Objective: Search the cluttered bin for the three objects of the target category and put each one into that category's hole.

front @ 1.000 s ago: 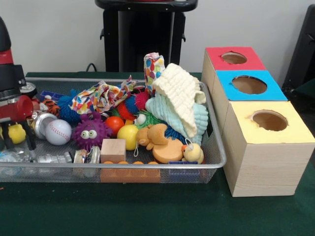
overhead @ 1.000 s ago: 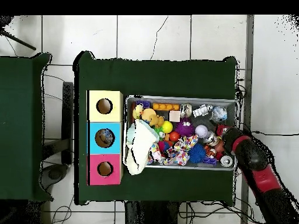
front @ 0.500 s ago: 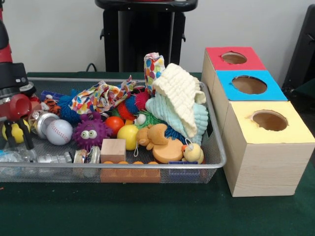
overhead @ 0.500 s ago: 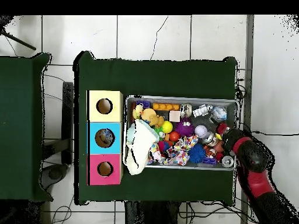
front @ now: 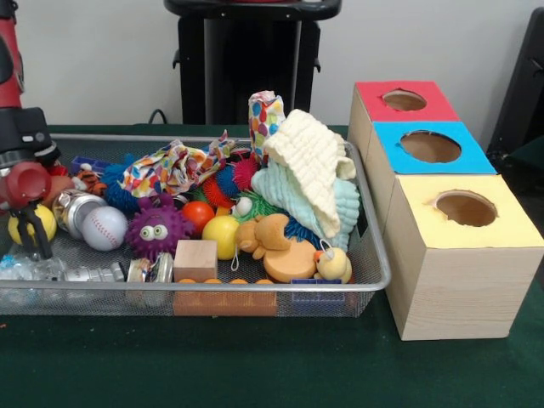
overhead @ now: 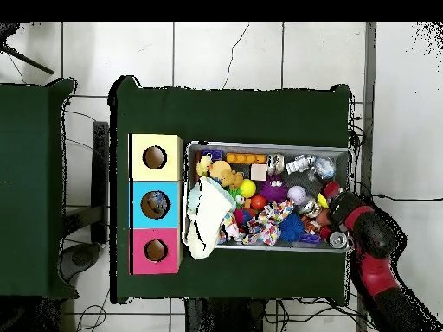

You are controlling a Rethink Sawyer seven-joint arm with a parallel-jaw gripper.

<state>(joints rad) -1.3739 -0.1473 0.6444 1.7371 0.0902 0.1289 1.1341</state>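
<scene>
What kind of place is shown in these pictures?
Probably a robotics lab's test station: a green-covered table on a tiled floor, a wire mesh bin crammed with toys, and a wooden sorting box with three coloured holes.

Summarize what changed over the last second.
The gripper rose a little at the bin's end farthest from the boxes, its fingers closing in front of a yellow ball. The baseball shifted slightly. Other toys and boxes stayed put.

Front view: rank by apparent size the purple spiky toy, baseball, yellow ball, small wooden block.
1. purple spiky toy
2. Too close to rank: baseball, yellow ball, small wooden block
</scene>
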